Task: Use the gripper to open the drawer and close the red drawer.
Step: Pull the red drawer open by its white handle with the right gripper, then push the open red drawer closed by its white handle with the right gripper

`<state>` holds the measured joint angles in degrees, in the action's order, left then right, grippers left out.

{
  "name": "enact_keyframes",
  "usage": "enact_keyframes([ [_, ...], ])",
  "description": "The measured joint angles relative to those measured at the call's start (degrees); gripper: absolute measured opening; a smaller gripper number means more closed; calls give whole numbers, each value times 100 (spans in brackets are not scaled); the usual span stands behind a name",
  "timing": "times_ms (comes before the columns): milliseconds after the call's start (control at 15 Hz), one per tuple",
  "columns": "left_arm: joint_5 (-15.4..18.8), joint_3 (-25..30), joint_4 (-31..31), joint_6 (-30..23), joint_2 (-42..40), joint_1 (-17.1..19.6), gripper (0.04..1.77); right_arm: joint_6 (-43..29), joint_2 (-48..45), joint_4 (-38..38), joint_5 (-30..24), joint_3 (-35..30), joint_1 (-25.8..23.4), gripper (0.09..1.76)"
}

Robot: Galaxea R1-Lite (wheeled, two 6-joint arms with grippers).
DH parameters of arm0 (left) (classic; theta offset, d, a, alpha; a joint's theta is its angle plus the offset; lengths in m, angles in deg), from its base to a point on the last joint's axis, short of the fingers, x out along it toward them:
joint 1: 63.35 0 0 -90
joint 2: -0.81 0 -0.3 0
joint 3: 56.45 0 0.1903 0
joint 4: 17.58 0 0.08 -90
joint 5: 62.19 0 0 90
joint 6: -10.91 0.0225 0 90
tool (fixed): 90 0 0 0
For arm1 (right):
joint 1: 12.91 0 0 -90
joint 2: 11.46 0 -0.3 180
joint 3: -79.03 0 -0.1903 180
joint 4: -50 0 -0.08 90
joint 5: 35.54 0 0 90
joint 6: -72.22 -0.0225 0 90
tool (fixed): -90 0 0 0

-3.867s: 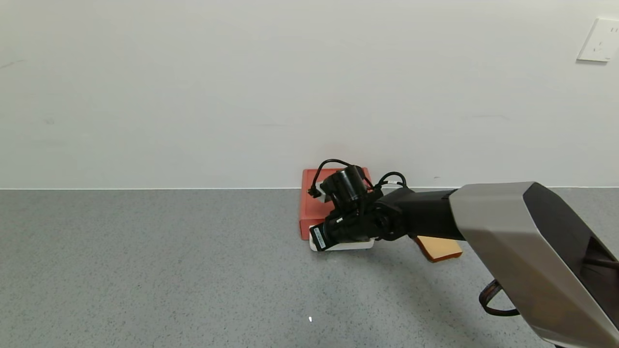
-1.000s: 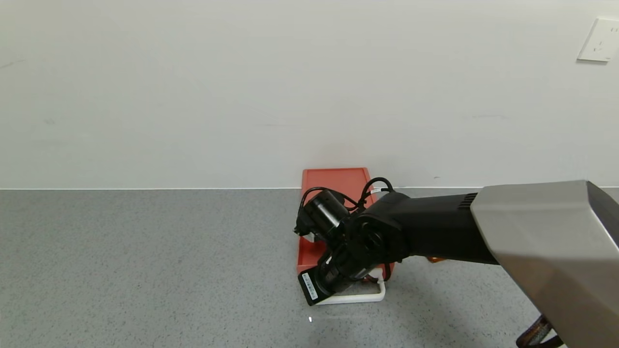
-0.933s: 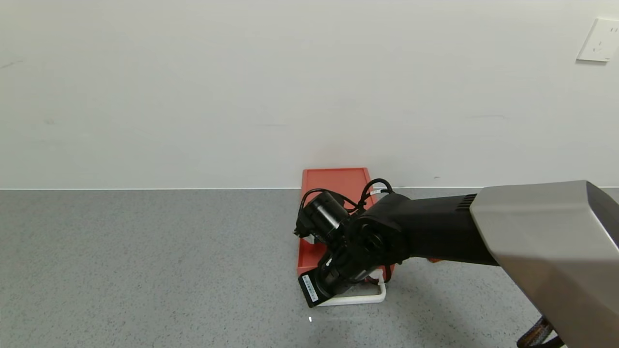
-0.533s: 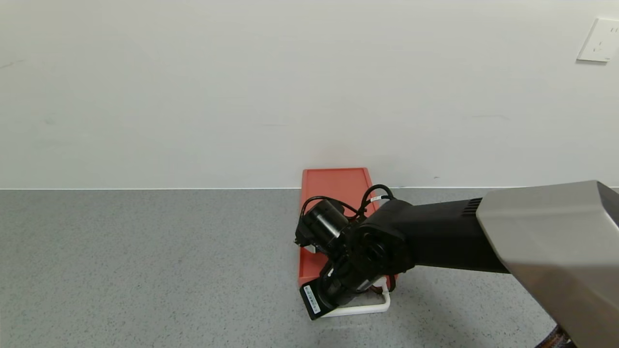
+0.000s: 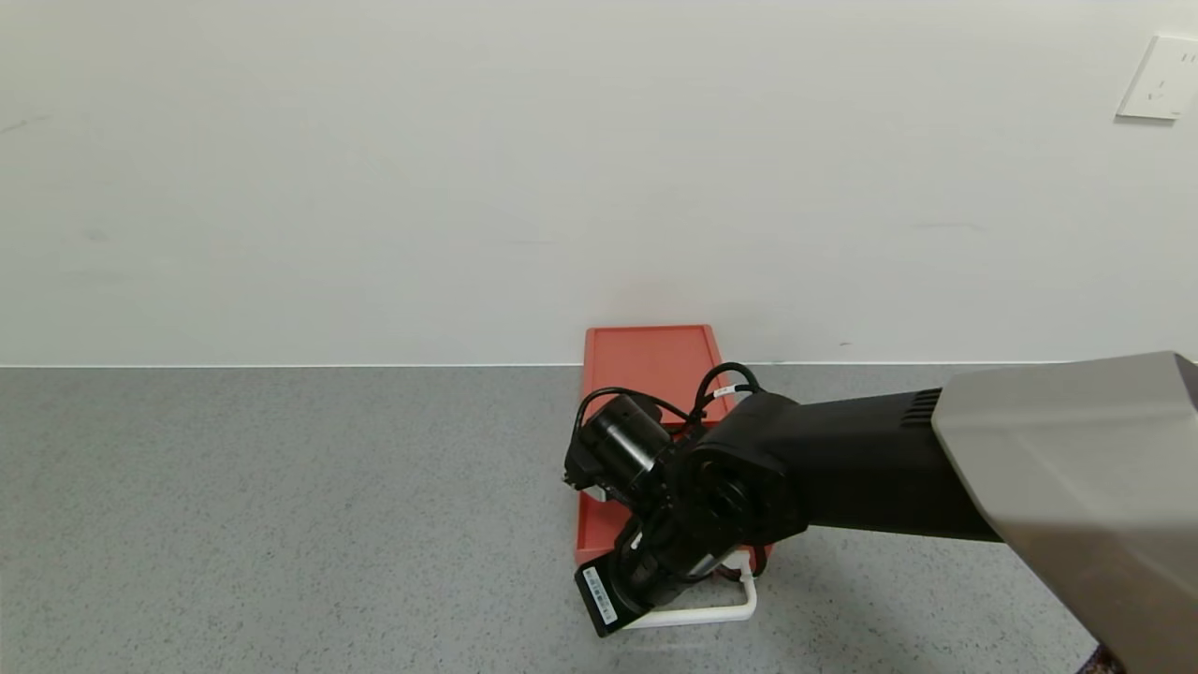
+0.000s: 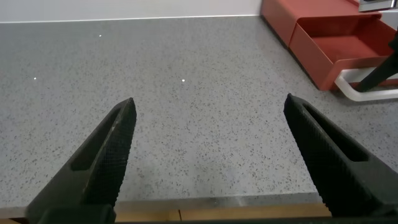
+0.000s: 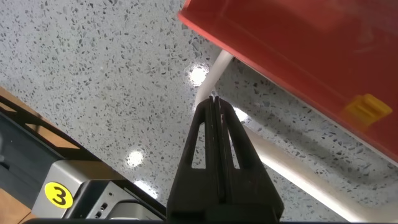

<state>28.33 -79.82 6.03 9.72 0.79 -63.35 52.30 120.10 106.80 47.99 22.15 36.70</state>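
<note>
The red drawer stands against the back wall with its tray pulled out toward me; its tray also shows open in the left wrist view. At the tray's front is the white loop handle. My right gripper points down at the handle's left corner. In the right wrist view its fingertips are pressed together with nothing between them, right at the corner of the handle. My left gripper hangs open over the table's front edge, far left of the drawer.
Grey speckled table stretches wide to the left of the drawer. A white wall rises behind, with a socket plate at the upper right. A small yellow piece sits inside the red tray.
My right gripper has moved toward me with the handle's corner, and the tray has slid farther out of the red case. The left arm has not moved.
</note>
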Motion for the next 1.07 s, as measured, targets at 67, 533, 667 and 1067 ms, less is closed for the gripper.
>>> enact_keyframes([
  [67, 0, 0, 2, 0, 0, 0, 172, -2, -24, 9, 2, 0, 0, 12],
  [533, 0, 0, 0, 6, 0, 0, 172, 121, -697, 218, 39, -98, 52, 12],
  [667, -1, 0, 2, 6, 0, 0, 172, 206, -1102, 235, 39, -157, -11, 12],
  [1067, -11, 0, 0, 33, 0, 0, 172, 989, -2787, -176, -218, -1186, -929, 12],
])
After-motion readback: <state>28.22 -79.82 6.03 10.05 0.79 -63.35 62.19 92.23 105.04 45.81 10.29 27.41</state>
